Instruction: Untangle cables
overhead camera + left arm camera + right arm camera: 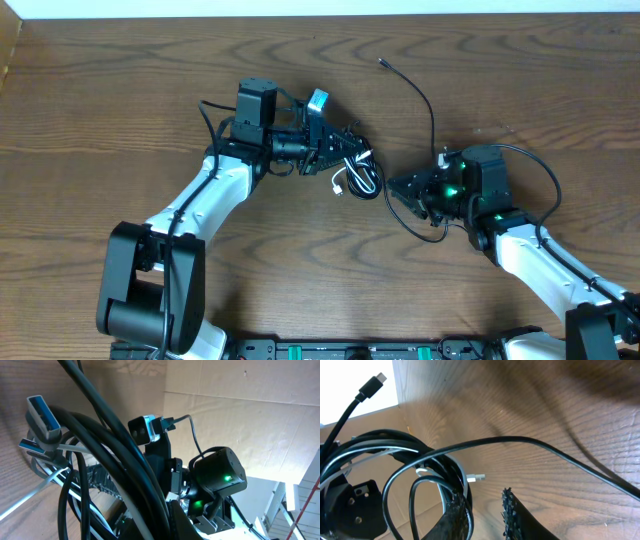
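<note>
- Left hand [338, 152] is closed on the coiled bundle [362, 175] of cables, holding it near the middle of the desk [120, 100]. Its own wrist view is filled with dark cords pressed close to the lens.
- Right hand [482, 505] faces the bundle from the opposite side. Its fingers are parted by a narrow gap with only wood showing between them. One finger lies against the outer loops, and nothing looks clamped.
- Black cable [427, 100] has one long tail lying free of the coil. The tail arcs away over the desk to its plug end on the far side, and a slack loop of it passes by the right hand.
- White/grey cable [440, 495] is wound inside the black loops, with some of its loops showing and a short tail with its plug [477, 478] hanging out.
- Progress looks early to middling: one black tail is out, but the core is knotted together. What is left is to draw the pale cord out of the black turns and lay the two apart.
</note>
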`<state>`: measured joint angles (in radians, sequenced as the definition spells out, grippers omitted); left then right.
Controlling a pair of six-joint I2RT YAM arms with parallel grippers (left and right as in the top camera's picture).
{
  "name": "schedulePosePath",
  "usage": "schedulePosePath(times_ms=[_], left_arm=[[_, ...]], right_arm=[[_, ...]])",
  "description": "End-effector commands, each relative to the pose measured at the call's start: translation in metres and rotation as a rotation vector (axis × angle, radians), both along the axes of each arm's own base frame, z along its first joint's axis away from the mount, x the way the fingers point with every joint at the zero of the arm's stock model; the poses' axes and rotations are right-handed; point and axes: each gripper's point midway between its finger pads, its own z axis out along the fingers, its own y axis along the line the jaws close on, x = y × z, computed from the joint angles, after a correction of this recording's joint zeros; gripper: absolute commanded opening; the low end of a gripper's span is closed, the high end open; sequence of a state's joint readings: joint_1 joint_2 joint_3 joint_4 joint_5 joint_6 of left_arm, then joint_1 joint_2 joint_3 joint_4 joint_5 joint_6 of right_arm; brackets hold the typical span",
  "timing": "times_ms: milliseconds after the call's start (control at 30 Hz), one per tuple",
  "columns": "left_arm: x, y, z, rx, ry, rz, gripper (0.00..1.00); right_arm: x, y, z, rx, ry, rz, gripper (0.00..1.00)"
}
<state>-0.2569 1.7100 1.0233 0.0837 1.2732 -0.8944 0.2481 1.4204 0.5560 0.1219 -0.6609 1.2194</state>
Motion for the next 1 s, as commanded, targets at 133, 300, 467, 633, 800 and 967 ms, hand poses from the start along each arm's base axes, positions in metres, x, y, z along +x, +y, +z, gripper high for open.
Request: schedulePosePath(times_ms=[133,300,467,633,800,967], left_arm=[[0.000,0.000,0.013,-0.023,-0.023,-0.015,0.08],[-0.002,0.000,0.014,-0.031,-0.022,-0.025,0.08],[-0.007,-0.001,0.018,-0.052,-0.018,-0.051,0.08],[-0.007,-0.001,0.018,-0.052,-0.018,-0.052,0.08],[-0.006,-0.001,0.018,-0.051,-0.019,-0.050,0.08],[-0.007,-0.001,0.018,-0.051,-0.015,-0.049,0.08]], right_arm=[[-0.006,0.014,0.000,0.005,0.028,0.007,0.26],[-0.006,0.019,-0.007,-0.014,0.084,-0.073,0.27],[-0.008,0.026,-0.006,0.046,0.193,-0.169,0.25],[0.000,0.029,0.003,0.095,0.181,-0.189,0.18],[0.002,0.028,0.006,0.102,0.169,-0.194,0.26],[0.000,0.032,0.005,0.108,0.184,-0.196,0.36]])
